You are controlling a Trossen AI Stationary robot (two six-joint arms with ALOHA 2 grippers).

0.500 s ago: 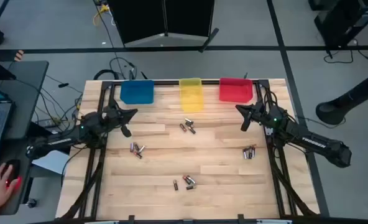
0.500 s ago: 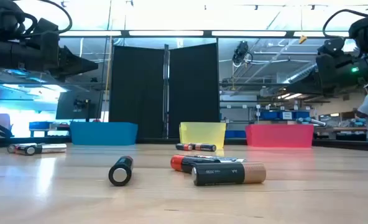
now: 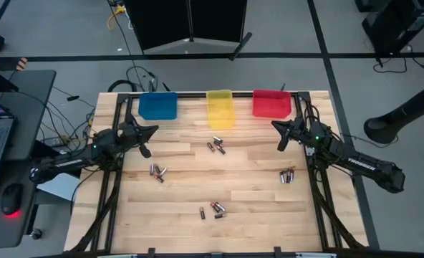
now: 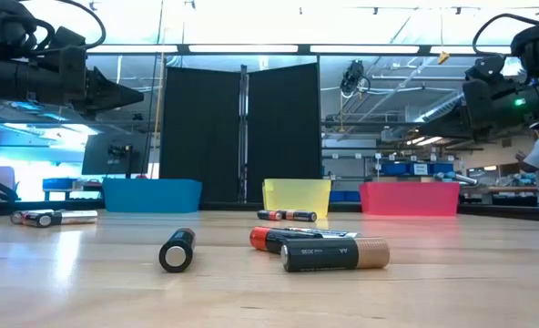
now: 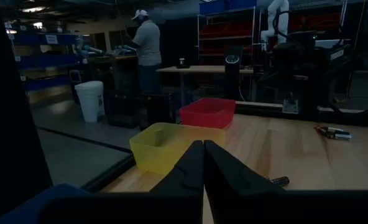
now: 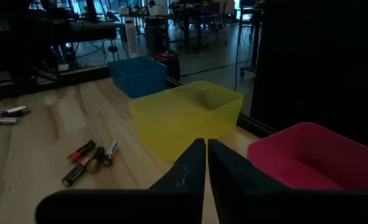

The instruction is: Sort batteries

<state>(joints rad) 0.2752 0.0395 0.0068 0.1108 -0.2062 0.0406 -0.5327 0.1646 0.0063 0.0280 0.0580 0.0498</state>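
Looking down from the high view, I hold my left end effector [image 3: 146, 140] near the table's [image 3: 255, 179] left edge, below the blue bin [image 3: 157, 106], and my right end effector [image 3: 282, 136] near the right edge, below the red bin [image 3: 271, 103]. The yellow bin [image 3: 220, 109] sits between them at the far edge, so each arm reaches a bin of its own. The batteries [image 3: 216, 146] lie in four loose clusters across the table, none in a bin; I judge sorting not yet started.

From the low view, four batteries [image 4: 333, 254] lie nearest the camera, and both arms hang well above the table. Clusters farther back are too small to count.

Through the left wrist view, my left end effector [image 5: 203, 163] has its fingers pressed together, holding nothing. A person [image 5: 148, 50] stands in the room beyond; the blue bin is cut off at the corner.

Through the right wrist view, my right end effector [image 6: 207, 160] is likewise closed and empty, pointing toward the yellow bin [image 6: 187, 118]. Battery sizes are hard to make out.
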